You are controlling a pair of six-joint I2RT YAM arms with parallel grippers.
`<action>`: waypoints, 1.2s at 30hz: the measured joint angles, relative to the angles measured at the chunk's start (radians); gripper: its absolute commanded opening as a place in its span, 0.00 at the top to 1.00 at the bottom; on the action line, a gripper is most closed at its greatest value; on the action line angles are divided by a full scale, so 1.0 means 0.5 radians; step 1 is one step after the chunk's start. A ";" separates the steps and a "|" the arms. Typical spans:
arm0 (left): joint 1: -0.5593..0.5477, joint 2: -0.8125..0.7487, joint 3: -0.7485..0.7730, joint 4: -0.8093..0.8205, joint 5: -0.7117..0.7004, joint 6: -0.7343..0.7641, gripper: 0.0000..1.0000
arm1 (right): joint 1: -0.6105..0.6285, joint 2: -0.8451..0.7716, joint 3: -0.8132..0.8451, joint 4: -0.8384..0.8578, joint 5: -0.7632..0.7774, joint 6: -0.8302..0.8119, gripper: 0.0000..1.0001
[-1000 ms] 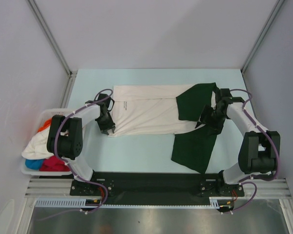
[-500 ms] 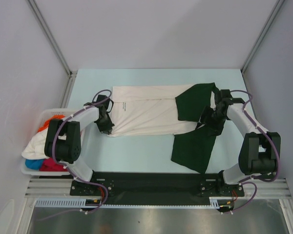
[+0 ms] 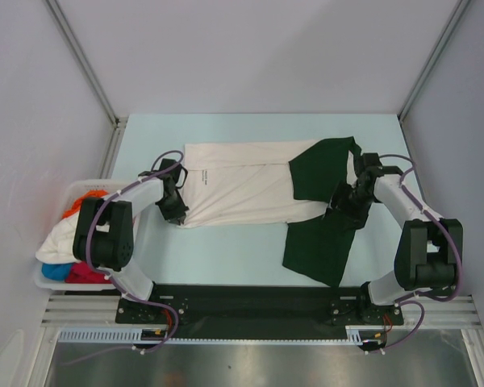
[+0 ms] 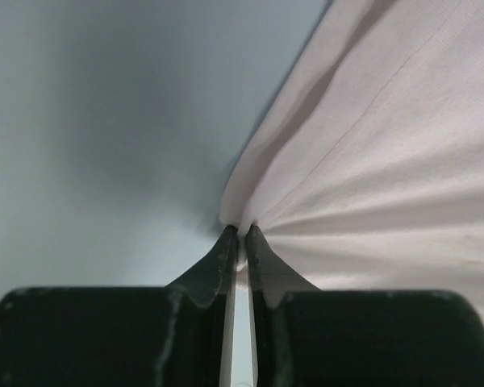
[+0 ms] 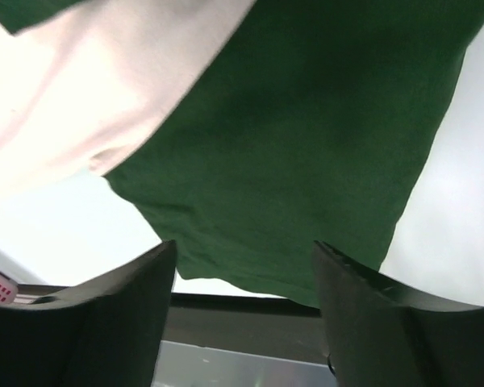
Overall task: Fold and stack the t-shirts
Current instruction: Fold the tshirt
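Your left pincer (image 4: 240,234) has just closed and now pinches the cream-white t-shirt (image 3: 242,189) at its 8 o'clock corner. The shirt lies spread across the middle of the surface (image 3: 226,258). Your right pincer (image 3: 344,211) has slid toward 6 o'clock and hangs spread over the dark green sleeve (image 5: 306,121), gripping nothing. One corner looks secured; the fold waits on the other

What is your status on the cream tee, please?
Left gripper shut on cream t-shirt corner. Right gripper open over green sleeve. Nothing in the way.
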 measured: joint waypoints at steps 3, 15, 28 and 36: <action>0.000 0.001 0.007 -0.004 -0.002 0.002 0.91 | 0.015 0.001 -0.069 -0.002 0.002 0.014 0.37; 0.034 -0.108 0.003 -0.127 -0.095 -0.017 0.43 | -0.172 0.003 -0.307 -0.039 0.018 0.123 0.32; 0.066 -0.291 -0.141 -0.197 -0.019 -0.141 0.31 | -0.173 -0.040 -0.383 -0.038 -0.053 0.154 0.30; 0.105 -0.291 -0.240 -0.072 0.071 -0.210 0.41 | -0.189 -0.118 -0.407 -0.037 -0.092 0.156 0.30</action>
